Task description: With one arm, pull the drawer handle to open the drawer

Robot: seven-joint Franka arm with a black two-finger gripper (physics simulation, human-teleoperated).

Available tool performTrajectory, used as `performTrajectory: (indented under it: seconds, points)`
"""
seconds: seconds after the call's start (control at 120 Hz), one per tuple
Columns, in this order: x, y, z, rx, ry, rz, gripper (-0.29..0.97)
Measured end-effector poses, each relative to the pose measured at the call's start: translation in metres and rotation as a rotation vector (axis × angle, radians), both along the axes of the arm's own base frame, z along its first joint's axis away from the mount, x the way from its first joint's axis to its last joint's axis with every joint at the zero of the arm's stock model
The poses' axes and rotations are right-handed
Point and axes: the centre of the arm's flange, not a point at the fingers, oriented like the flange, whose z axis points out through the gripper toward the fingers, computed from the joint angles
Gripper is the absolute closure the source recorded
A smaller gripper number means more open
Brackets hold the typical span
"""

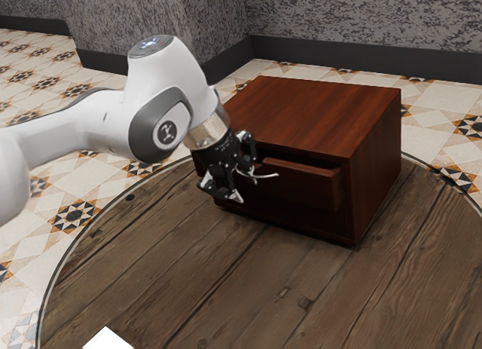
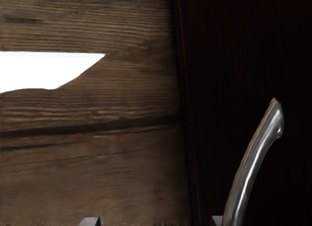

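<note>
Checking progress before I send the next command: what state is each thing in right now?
Gripper: open, fingers spread.
Drawer handle: right beside the gripper, not clamped.
Drawer: looks slightly pulled out, its front proud of the cabinet.

handle (image 2: 253,157) gets cut off at the wrist view's edge, and only one end of it shows there

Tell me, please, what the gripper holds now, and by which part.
Nothing is clamped: the gripper is open, with the drawer handle lying beside one finger.
</note>
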Motion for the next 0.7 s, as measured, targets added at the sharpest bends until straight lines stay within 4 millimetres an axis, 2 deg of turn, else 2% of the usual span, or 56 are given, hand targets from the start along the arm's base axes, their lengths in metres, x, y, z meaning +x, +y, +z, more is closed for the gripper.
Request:
performTrajectory:
  seconds: [0.167,0.7]
  points:
    - [-0.006,0.000,0.004,0.008,-0.010,-0.003,0.42]
    - [-0.057,-0.004,0.008,0.002,-0.024,-0.005,0.39]
